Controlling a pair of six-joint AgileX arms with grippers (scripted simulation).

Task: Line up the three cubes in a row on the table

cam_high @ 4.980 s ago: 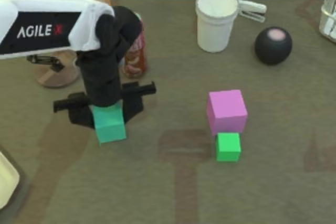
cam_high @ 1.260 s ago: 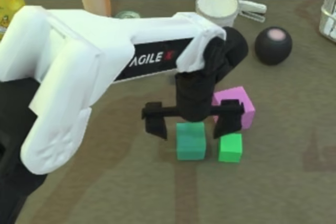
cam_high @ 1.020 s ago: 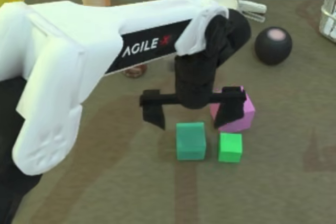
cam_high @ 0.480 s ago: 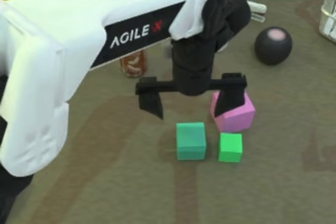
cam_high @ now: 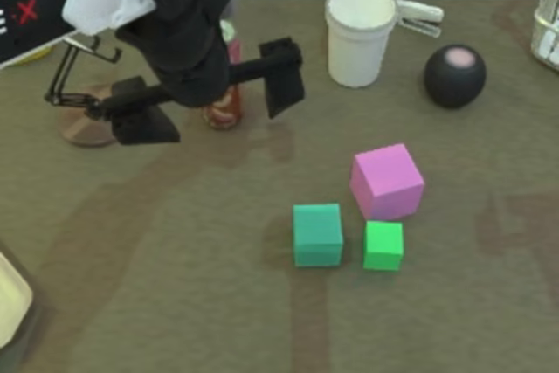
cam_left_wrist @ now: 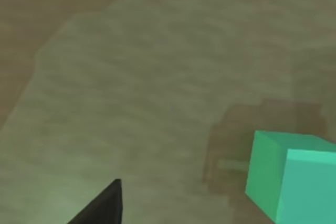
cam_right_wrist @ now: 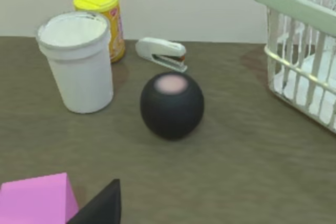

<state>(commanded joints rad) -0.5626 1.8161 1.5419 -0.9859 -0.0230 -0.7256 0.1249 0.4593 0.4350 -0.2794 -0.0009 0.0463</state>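
The left gripper (cam_high: 210, 93) hangs spread wide and empty over the table (cam_high: 131, 286) near its far-left part — well apart from all three cubes. The teal-green cube (cam_high: 317, 234) sits around the table's middle, with the bright green cube (cam_high: 383, 245) just beside it on the right. The pink cube (cam_high: 387, 181) lies just behind the bright green one, turned slightly askew. The right gripper (cam_right_wrist: 100, 208) shows only one dark fingertip — I cannot tell its state.
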